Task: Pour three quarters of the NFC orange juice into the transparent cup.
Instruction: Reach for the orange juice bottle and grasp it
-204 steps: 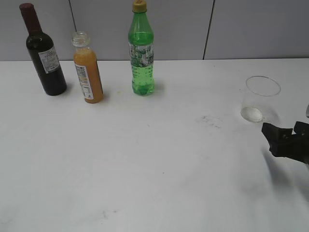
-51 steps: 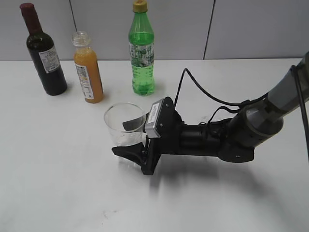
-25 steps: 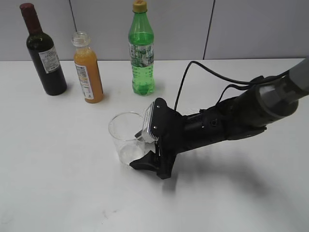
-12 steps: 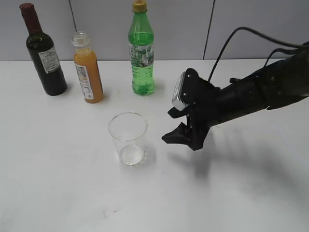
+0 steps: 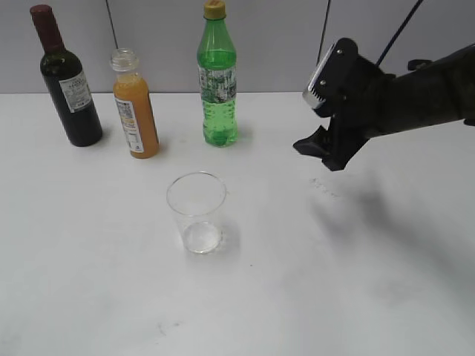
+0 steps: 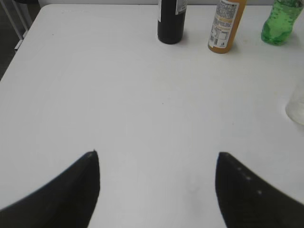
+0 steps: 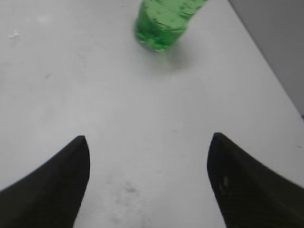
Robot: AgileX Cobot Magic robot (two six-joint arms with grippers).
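Note:
The NFC orange juice (image 5: 135, 104) stands capless at the back left, between two taller bottles; the left wrist view shows its lower part (image 6: 227, 26). The transparent cup (image 5: 197, 211) stands upright and empty in the middle of the table, and its edge shows at the right border of the left wrist view (image 6: 297, 102). My right gripper (image 5: 318, 152) hangs open and empty above the table, well right of the cup and behind it. In its own view the right gripper (image 7: 149, 137) points at bare table. My left gripper (image 6: 156, 154) is open over bare table, holding nothing.
A dark wine bottle (image 5: 68, 81) stands left of the juice and a green bottle (image 5: 217, 81) (image 7: 166, 21) right of it, the latter also ahead of the right gripper. A grey wall runs behind the white table (image 5: 89, 259). Faint smudges mark the tabletop (image 5: 324, 185).
The right gripper, which was beside the cup a second ago, has drawn back to the right and risen. The cup stays standing where it was left.

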